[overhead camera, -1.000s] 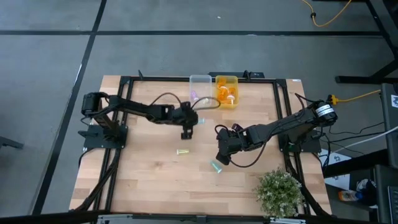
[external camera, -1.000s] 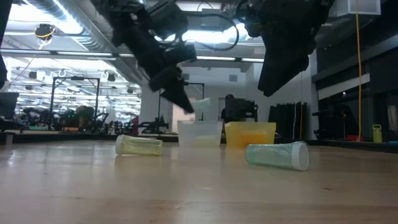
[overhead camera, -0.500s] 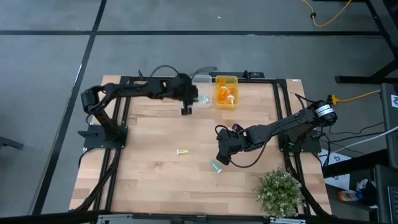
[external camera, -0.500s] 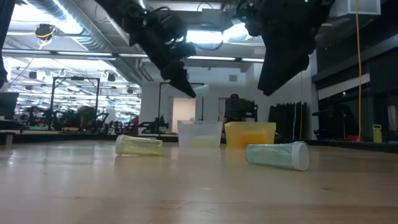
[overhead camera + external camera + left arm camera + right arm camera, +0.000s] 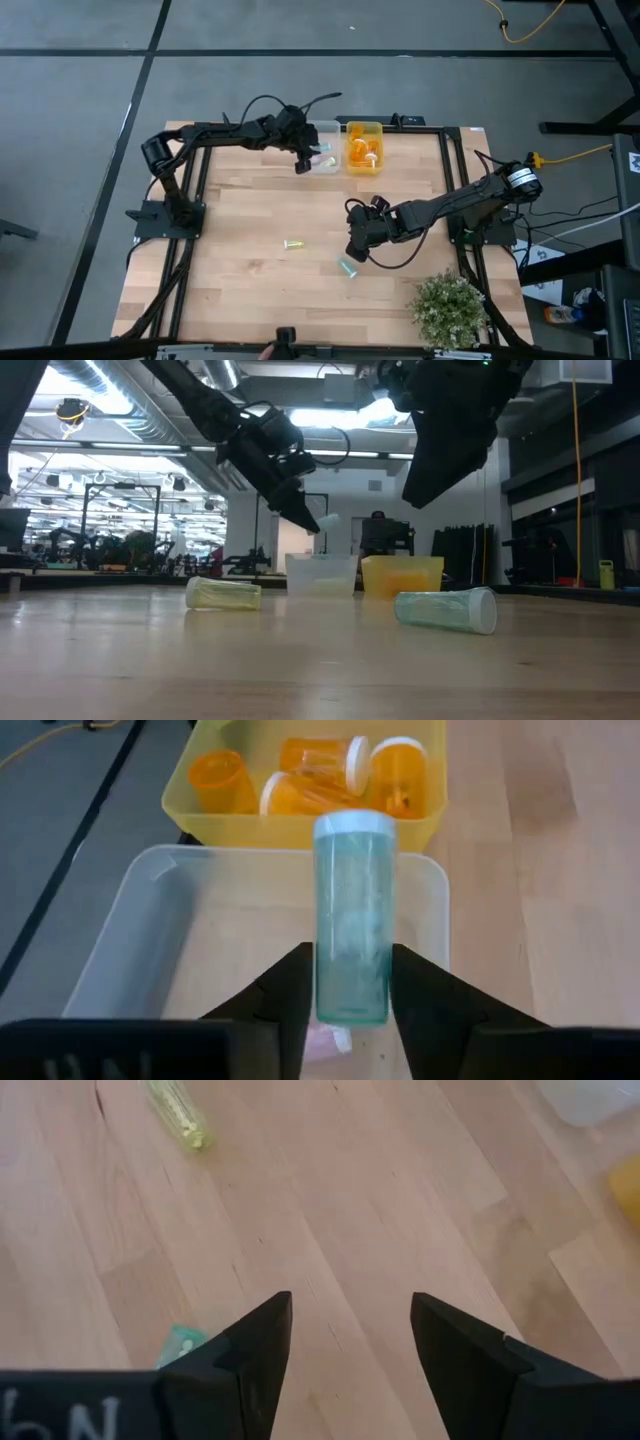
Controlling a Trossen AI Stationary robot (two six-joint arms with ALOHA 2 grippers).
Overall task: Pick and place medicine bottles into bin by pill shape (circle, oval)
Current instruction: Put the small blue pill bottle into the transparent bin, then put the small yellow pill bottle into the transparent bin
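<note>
over clear bin (image 5: pixel 150 935): left end effector (image 5: pixel 345 982) clenched on teal bottle (image 5: pixel 352 910); right end effector (image 5: pixel 350 1335) spread, empty.

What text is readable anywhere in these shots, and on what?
"UN": faint, cut off at the picture's edge, on the body of the left hand.
"6N" or similar: faint and cut off, uncertain, on the body of the right hand.
Teal bottle and orange bottles: no readable label.
Background room: nothing legible.
</note>
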